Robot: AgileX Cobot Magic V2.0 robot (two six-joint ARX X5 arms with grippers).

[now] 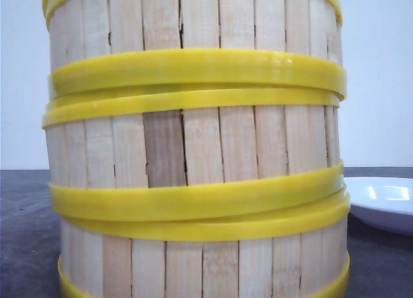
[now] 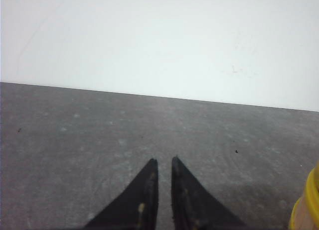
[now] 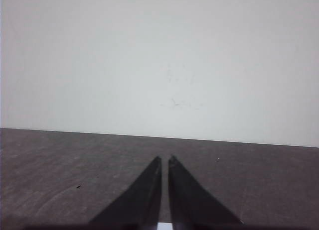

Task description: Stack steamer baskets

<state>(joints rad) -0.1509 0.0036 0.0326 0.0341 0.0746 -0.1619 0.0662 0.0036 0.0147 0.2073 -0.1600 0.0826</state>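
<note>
The front view is almost wholly filled by the steamer baskets (image 1: 193,149), three slatted drums with yellow bands standing one upon another in a single upright column on the dark counter (image 1: 26,233); the top drum runs out of the upper edge of the frame and the bottom one out of the lower edge. The paired bands at each joint sit slightly askew, so the tiers are judged seated but not perfectly flush. By that showing the stacking appears complete or very near it. A white plate (image 1: 387,201) lies at the right edge of the frame, just beside the column and apart from it; what shows of it is bare. The interiors of the baskets are hidden. The left claw (image 2: 163,163) has its tips drawn nearly together with only a thin slit between, and nothing is held; a sliver of a yellow band and slats (image 2: 308,205) shows at the lower right corner of that view, so the stack lies off to that side of this claw and close to it. The right claw (image 3: 164,160) is likewise nearly closed and empty, facing bare counter (image 3: 60,170) and wall; no basket shows there. The left arm is therefore judged the nearer.
</note>
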